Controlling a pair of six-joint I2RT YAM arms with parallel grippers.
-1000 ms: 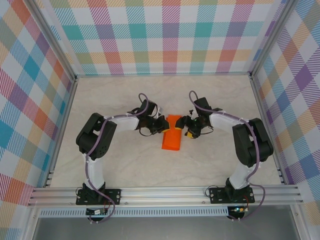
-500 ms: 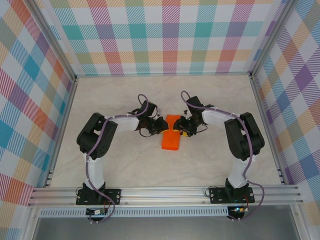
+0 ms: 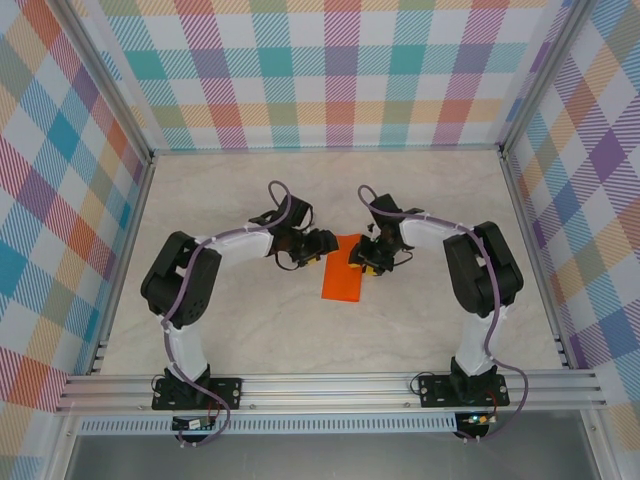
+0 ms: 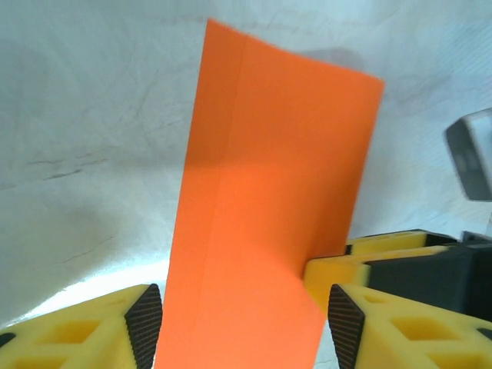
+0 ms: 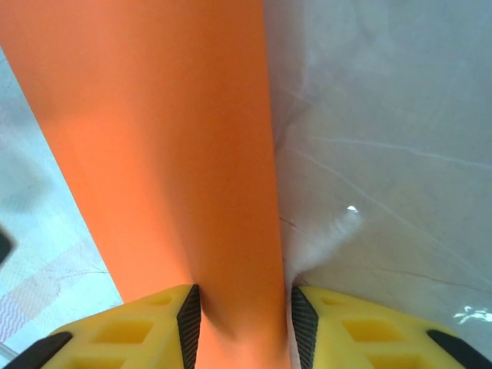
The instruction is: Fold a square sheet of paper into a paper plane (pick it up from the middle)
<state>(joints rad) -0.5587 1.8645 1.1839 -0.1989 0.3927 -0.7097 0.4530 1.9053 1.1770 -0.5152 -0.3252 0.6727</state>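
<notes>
Two grippers meet at the folded orange sheet of paper (image 3: 343, 279) in the middle of the table (image 3: 250, 190). The left gripper (image 3: 325, 250) stands wide open, its pads (image 4: 144, 323) on either side of the sheet's near end without clamping it. The right gripper (image 3: 366, 262) is partly open at the sheet's right-hand edge, the paper (image 5: 169, 154) between its pads.

A pale marbled table (image 3: 250, 330) carries folded orange paper (image 3: 343, 283).
</notes>
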